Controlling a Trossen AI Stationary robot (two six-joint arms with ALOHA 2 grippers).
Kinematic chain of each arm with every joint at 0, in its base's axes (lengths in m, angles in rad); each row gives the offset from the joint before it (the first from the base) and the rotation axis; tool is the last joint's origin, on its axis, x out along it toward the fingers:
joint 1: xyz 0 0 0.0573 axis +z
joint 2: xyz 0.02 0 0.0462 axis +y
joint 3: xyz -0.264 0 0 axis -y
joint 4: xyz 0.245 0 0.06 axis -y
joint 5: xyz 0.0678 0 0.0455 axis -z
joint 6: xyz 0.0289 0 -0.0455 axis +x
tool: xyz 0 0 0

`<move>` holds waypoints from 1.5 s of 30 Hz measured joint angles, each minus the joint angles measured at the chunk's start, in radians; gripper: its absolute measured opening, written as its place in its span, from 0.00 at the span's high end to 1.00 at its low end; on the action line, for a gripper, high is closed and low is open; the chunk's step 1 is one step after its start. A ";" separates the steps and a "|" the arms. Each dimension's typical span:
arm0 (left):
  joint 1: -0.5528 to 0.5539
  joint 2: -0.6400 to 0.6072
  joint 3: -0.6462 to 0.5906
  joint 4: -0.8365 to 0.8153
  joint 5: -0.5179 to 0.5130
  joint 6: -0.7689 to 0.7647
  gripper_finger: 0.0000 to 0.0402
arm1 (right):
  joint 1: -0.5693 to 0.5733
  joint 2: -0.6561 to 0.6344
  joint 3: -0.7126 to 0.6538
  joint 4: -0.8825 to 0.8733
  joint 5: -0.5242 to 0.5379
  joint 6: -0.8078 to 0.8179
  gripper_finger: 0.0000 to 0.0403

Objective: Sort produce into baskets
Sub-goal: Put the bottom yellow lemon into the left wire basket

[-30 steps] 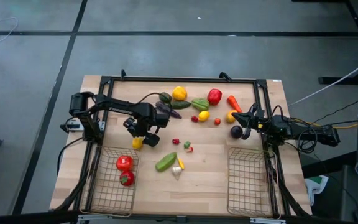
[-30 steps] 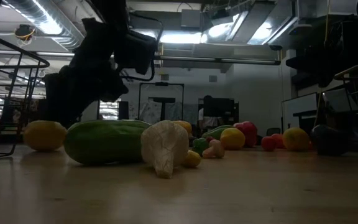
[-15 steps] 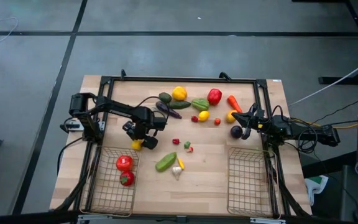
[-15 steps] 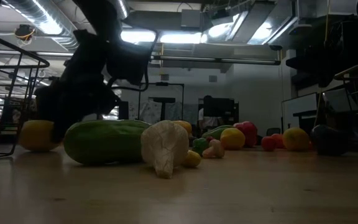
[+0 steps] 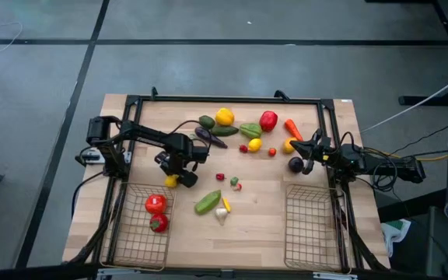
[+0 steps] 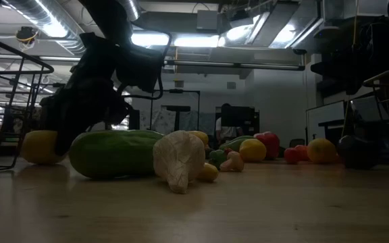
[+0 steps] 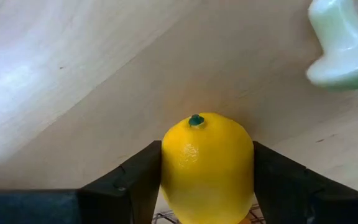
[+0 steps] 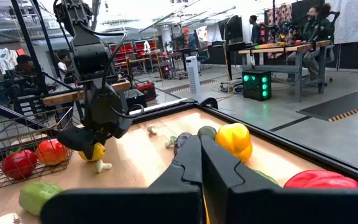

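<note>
One yellow toy lemon (image 7: 207, 165), at nine o'clock on the bench (image 5: 263, 225) just above the left basket (image 5: 140, 231), sits pinched by the left pincer (image 5: 173, 176) across its smooth, light, probably slippery middle.

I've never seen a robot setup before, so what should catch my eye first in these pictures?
First, the bright yellow lemon, filling the left wrist view between the left tool's two dark fingers, just beyond the left basket, which already holds two red pieces. Next, the colourful scatter of toy produce across the table's far half. The right tool waits shut beside a dark purple piece.
</note>
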 joint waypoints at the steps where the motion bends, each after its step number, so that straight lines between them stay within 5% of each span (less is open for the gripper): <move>1: 0.001 0.000 0.004 0.002 0.000 0.010 0.47 | 0.000 0.000 0.000 0.000 0.000 0.000 1.00; 13: 0.021 -0.013 0.118 -0.071 0.000 0.141 0.47 | 0.000 0.000 0.000 0.000 0.000 0.000 1.00; 26: 0.016 -0.246 0.233 -0.165 0.059 0.171 0.47 | 0.000 0.000 0.000 0.000 0.000 0.000 1.00; 37: -0.283 -0.425 0.233 -0.185 0.089 -0.071 0.47 | 0.000 0.000 0.000 0.000 0.000 0.000 1.00; 45: -0.560 -0.421 0.192 -0.170 -0.095 -0.318 0.47 | 0.000 0.000 0.000 0.000 0.000 0.000 1.00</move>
